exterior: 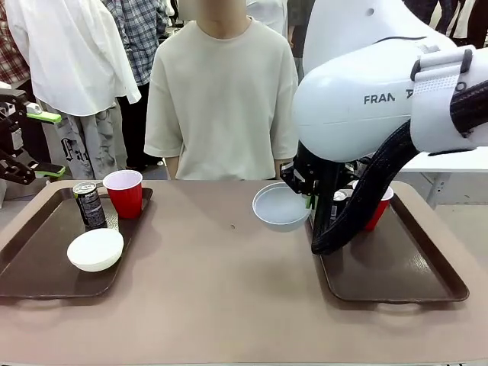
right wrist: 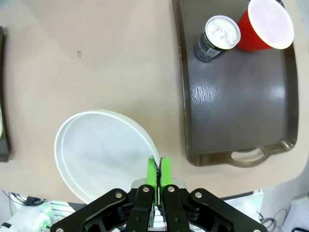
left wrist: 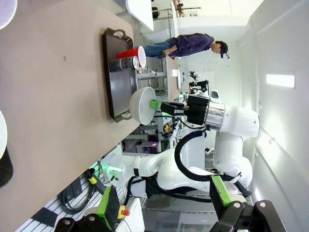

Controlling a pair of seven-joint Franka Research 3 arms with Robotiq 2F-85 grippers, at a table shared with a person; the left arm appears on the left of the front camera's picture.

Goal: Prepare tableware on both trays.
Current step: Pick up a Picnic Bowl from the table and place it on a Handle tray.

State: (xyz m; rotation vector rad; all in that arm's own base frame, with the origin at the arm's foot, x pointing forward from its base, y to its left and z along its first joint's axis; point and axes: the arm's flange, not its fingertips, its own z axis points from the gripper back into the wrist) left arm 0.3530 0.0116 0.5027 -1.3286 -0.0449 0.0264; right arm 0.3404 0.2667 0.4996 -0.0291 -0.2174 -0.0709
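My right gripper (right wrist: 158, 170) is shut on the rim of the pale grey-blue bowl (right wrist: 104, 150). It holds the bowl (exterior: 280, 206) above the table, just left of the right tray (exterior: 396, 267). That tray (right wrist: 231, 106) carries a dark can (right wrist: 217, 38) and a red cup (right wrist: 265, 24) at its far end. On the left tray (exterior: 38, 244) stand a dark can (exterior: 90, 204), a red cup (exterior: 124, 192) and a white bowl (exterior: 95, 249). My left gripper (exterior: 42, 145) hangs open at the far left, above that tray's outer end, holding nothing.
A person (exterior: 221, 99) in a pale shirt stands at the far side of the table, hands out of sight. Bare tabletop (exterior: 206, 274) lies between the trays. My right arm (exterior: 366, 99) hides part of the right tray's far end.
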